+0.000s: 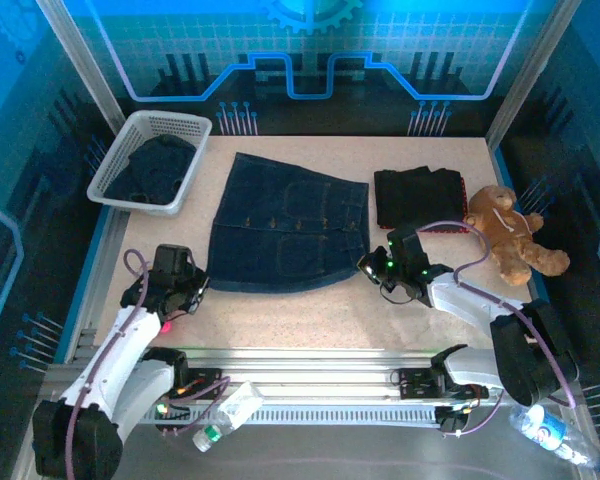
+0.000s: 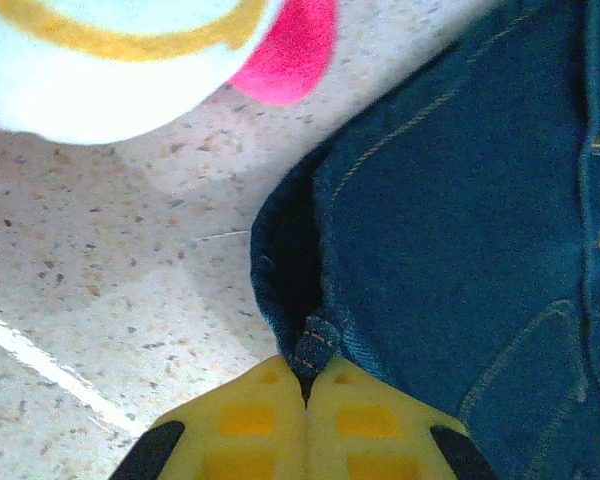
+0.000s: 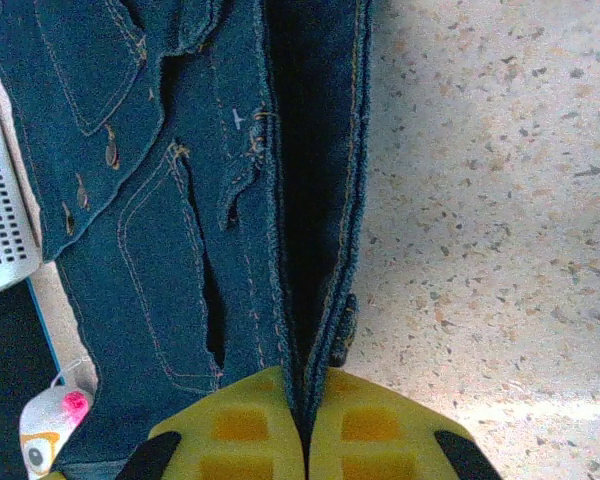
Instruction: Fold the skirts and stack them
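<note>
Top external view: the buttoned denim skirt (image 1: 288, 222) is lying spread flat in the middle of the table (image 1: 310, 320), its buttons running across it from side to side. The left gripper (image 1: 200, 287) is sitting at the skirt's near left corner and the right gripper (image 1: 372, 263) at its near right corner. A black skirt (image 1: 417, 195) is lying folded just to the right of the denim one, with a teddy bear (image 1: 510, 238) beside it. A white basket (image 1: 108, 178) is standing at the far left and is holding a dark blue garment (image 1: 160, 165).

Left wrist view: the left gripper (image 2: 307, 375) is pinching the corner of the denim skirt (image 2: 450, 230), its yellow fingers (image 2: 250, 420) pressing together with only the cloth between them. A pink-and-white plush toy (image 2: 130, 60) is lying on the table, apart from the skirt.

Right wrist view: the right gripper (image 3: 305, 392) is clamping the doubled edge of the denim skirt (image 3: 180, 230), its yellow fingers (image 3: 370, 430) meeting on the hem. The fabric is showing buttonholes and a stitched pocket, and the basket's wall (image 3: 0, 200) is appearing at the left edge.
</note>
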Tool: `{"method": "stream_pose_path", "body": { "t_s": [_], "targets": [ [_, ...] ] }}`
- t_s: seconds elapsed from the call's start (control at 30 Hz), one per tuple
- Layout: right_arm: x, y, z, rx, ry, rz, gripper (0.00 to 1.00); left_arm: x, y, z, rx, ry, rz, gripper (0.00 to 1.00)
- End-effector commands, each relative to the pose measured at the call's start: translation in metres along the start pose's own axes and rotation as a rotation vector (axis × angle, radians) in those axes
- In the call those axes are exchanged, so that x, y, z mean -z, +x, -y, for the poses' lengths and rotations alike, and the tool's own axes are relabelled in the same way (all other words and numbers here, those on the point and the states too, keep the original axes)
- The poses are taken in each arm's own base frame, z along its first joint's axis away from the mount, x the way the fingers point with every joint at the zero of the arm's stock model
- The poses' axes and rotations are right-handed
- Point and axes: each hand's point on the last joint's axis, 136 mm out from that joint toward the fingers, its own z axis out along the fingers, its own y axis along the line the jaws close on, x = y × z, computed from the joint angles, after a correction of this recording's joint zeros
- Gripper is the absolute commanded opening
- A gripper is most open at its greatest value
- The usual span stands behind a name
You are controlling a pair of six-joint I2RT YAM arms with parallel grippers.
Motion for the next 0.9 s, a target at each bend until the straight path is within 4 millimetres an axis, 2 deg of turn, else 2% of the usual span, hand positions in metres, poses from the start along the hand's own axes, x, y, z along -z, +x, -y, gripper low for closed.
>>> {"method": "stream_pose_path", "body": {
  "t_s": [0.0, 0.23, 0.37, 0.47, 0.57, 0.87],
  "targets": [
    [0.007, -0.005, -0.001, -0.061, 0.001, 0.030, 0.00, 0.015, -0.006, 0.010, -0.032, -0.003, 0.025, 0.00],
    [0.013, -0.007, -0.026, -0.044, -0.052, 0.026, 0.00, 0.055, -0.027, 0.039, -0.117, 0.030, 0.117, 0.00],
    [0.013, 0.003, -0.035, -0.023, -0.063, 0.004, 0.00, 0.074, -0.029, 0.036, -0.150, 0.014, 0.142, 0.00],
    [0.012, 0.008, -0.030, -0.035, -0.040, 0.008, 0.00, 0.081, -0.032, 0.030, -0.156, 0.001, 0.166, 0.00],
    [0.015, 0.005, -0.030, -0.051, -0.044, 0.032, 0.00, 0.082, -0.035, 0.037, -0.167, 0.009, 0.169, 0.00],
    [0.031, -0.029, -0.050, -0.067, -0.062, 0.166, 0.01, 0.086, -0.055, 0.094, -0.250, 0.042, 0.199, 0.00]
  ]
}}
